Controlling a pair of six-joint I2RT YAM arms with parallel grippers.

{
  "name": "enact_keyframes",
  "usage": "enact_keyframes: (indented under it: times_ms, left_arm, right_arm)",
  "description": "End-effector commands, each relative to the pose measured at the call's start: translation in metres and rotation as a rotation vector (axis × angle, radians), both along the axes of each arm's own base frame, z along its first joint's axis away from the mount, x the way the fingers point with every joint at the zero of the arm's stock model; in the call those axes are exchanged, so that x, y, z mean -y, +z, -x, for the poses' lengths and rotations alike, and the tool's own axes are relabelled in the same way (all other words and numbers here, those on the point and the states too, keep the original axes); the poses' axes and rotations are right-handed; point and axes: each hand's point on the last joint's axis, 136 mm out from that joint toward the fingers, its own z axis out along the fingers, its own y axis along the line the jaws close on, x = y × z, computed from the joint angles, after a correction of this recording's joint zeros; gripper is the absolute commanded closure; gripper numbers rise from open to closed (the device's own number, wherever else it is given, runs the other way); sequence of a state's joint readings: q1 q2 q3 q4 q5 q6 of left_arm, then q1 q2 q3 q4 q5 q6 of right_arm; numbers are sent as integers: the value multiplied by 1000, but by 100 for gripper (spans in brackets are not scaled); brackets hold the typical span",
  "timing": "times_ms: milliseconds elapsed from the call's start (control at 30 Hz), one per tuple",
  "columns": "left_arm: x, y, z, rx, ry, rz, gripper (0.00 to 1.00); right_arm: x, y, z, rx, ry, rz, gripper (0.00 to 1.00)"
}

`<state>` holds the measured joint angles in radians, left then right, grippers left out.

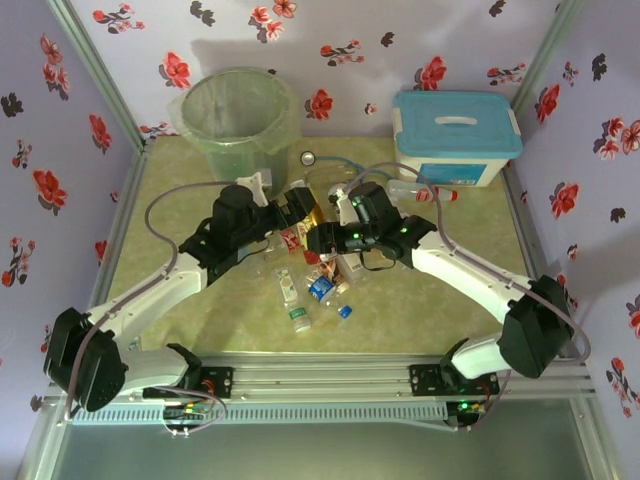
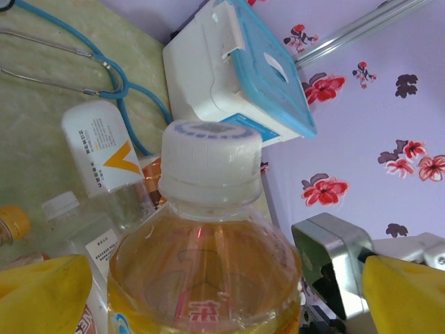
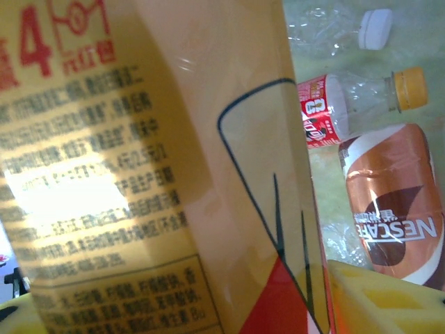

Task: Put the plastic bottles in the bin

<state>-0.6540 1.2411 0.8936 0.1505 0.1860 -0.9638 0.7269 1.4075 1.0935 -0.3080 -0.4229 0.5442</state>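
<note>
Yellow-labelled bottle, printed with red figures and dense black text, is seen right against the right wrist lens and is clamped between the yellow pads of the right gripper. Beside it, a clear bottle with red label and yellow cap and a brown Nescafe bottle are laid on the green table. The left gripper is spread wide; an amber bottle with white ribbed cap is framed between its jaws, with a gap on one side. Most of the remaining plastic bottles are heaped at table centre, below both grippers. The bin, translucent green and bag-lined, is placed at the far left, well apart from the heap.
</note>
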Motion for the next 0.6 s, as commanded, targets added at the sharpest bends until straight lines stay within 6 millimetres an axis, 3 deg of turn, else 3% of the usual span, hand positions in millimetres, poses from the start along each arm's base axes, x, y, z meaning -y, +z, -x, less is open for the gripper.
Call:
enact_keyframes:
  times_ms: [0,333,467,567]
  left_arm:
    - [8,10,-3,25,-5,26,0]
    - [14,3,-1,3,-8,14,16]
    - [14,3,-3,8,-1,10,29]
    - [17,4,-5,3,-2,32,32]
  right_arm:
    - [-8,20,-8,56,-4,-39,44]
    - [-15,19,-16,89,-15,-39,44]
    - [-17,13,-16,84,-6,-31,41]
    - [-19,13,-16,80,0,-34,40]
